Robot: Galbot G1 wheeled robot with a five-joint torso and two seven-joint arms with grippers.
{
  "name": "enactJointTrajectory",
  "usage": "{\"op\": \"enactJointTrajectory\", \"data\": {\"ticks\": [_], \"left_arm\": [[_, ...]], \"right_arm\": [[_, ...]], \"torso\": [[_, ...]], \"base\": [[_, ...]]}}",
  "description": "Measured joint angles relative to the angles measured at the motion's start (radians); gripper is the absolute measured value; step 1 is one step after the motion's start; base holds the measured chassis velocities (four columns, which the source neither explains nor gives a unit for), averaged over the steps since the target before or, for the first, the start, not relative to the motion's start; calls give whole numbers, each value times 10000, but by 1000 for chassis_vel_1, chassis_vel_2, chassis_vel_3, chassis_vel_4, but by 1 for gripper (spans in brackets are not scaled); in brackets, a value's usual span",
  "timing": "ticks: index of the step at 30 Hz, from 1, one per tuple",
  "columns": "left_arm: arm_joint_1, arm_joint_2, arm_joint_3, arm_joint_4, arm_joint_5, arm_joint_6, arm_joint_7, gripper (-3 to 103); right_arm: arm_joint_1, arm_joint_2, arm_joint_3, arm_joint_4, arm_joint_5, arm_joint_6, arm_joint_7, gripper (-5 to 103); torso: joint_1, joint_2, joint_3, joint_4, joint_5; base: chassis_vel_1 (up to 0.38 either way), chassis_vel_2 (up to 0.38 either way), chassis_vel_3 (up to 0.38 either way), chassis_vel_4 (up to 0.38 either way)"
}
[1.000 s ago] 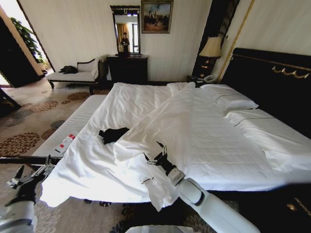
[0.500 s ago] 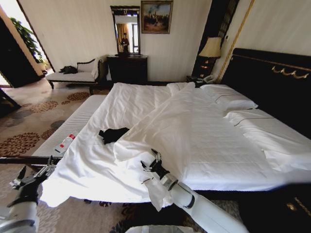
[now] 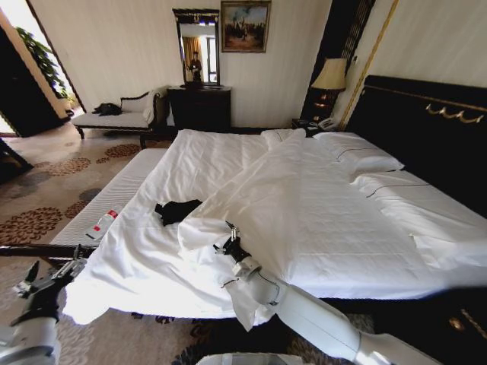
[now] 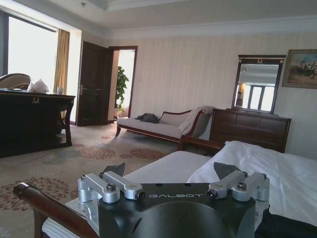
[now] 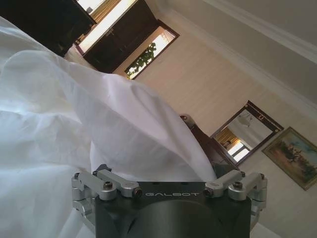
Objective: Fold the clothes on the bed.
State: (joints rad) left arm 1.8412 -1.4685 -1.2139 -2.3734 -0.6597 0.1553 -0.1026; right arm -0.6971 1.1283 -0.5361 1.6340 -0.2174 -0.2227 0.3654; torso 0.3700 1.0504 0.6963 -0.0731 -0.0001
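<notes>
Bedroom, patterned carpet, cream walls; mirror over a dark dresser point(image 3: 199, 106) against the far wall, chaise point(image 3: 118, 115) beside it, lamp point(image 3: 330, 74) by the tall dark headboard.

Bed point(image 3: 190, 156): white sheet, pillows at the headboard end, white duvet point(image 3: 304, 213) thrown back across most of it, its folded edge bunched toward the foot edge.

Clothes point(image 3: 177, 210): one black garment, crumpled in a small heap on the white duvet near the bed's left edge, just beside the duvet's fold. Lettering not legible.

Right gripper point(image 3: 229, 242): my arm reaches over the foot edge; my fingers are spread apart at the bunched duvet corner, holding nothing; white cloth lies close ahead of them in the right wrist view.

Left gripper point(image 3: 47, 280): off the bed's foot-left corner, over the carpet, my fingers apart and empty.
</notes>
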Motion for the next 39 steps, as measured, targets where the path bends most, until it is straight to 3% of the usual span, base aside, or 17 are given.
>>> {"op": "enactJointTrajectory", "data": {"ticks": [8, 11, 16, 18, 22, 23, 24, 25, 26, 29, 31, 34, 36, 37, 39], "left_arm": [[-182, 93, 9, 200, -58, -6, -5, 100], [-237, 120, 8, 269, -78, -10, -5, 100], [-371, 152, 50, 417, -89, -17, -6, 100], [-439, 173, 103, 506, -90, -19, -7, 100], [-504, 222, 126, 591, -89, -20, -7, 100], [-526, 245, 129, 621, -91, -20, -7, 100], [-537, 259, 130, 638, -96, -20, -7, 100], [-544, 272, 131, 650, -100, -20, -7, 100], [-544, 272, 131, 650, -100, -20, -7, 100], [-573, 322, 134, 684, -124, -20, -7, 100], [-585, 333, 135, 693, -130, -20, -7, 100], [-612, 340, 181, 703, -137, -19, -7, 100], [-615, 338, 198, 703, -137, -19, -7, 100], [-618, 334, 231, 706, -134, -19, -7, 100], [-621, 331, 255, 710, -130, -19, -6, 100]], "right_arm": [[892, 732, -1199, -276, 677, -1824, 853, 100], [953, 894, -1410, -366, 742, -2000, 1102, 100], [1067, 1307, -1623, -847, 785, -1908, 1322, 100], [1125, 1539, -1586, -1194, 848, -1566, 1208, 103], [1180, 1714, -1517, -1560, 863, -1039, 1225, 99], [1197, 1738, -1529, -1652, 902, -954, 1274, 89], [1202, 1741, -1534, -1678, 937, -926, 1288, 89], [1202, 1741, -1539, -1684, 968, -918, 1290, 79], [1202, 1741, -1539, -1684, 968, -918, 1290, 79], [1180, 1729, -1541, -1670, 1089, -903, 1290, 61], [1170, 1726, -1541, -1655, 1122, -900, 1290, 61], [1162, 1729, -1516, -1644, 1355, -897, 1290, 45], [1162, 1735, -1500, -1653, 1394, -897, 1292, 45], [1169, 1761, -1453, -1696, 1451, -897, 1300, 34], [1184, 1802, -1399, -1748, 1484, -901, 1316, 28]], "torso": [[0, 0, 0, 0, 0], [0, 0, 0, -2, 0], [0, 1, 0, 0, 0], [0, 0, 0, -1, 0], [0, 0, 0, 0, 0], [0, 0, 0, 0, 0], [0, 0, 0, -1, 0], [0, 0, 0, -1, 0], [0, 0, 0, -1, 0], [0, 0, 0, 0, 1], [-1, 0, 0, -1, 1], [-1, 1, 0, 0, 1], [-2, 0, 0, 0, 1], [-2, 1, 0, 0, 1], [-2, 1, 0, -1, 1]], "base": [[0, 0, 0, 0], [0, 0, 0, 0], [0, 0, 0, 0], [0, 0, 0, 0], [0, 0, 0, 0], [0, 0, 0, 0], [0, 0, 0, 0], [0, 0, 0, 0], [0, 0, 0, 0], [0, 0, 0, 0], [0, 0, 0, 0], [0, 0, 0, 0], [0, 0, 0, 0], [0, 0, 0, 0], [0, 0, 0, 0]]}}
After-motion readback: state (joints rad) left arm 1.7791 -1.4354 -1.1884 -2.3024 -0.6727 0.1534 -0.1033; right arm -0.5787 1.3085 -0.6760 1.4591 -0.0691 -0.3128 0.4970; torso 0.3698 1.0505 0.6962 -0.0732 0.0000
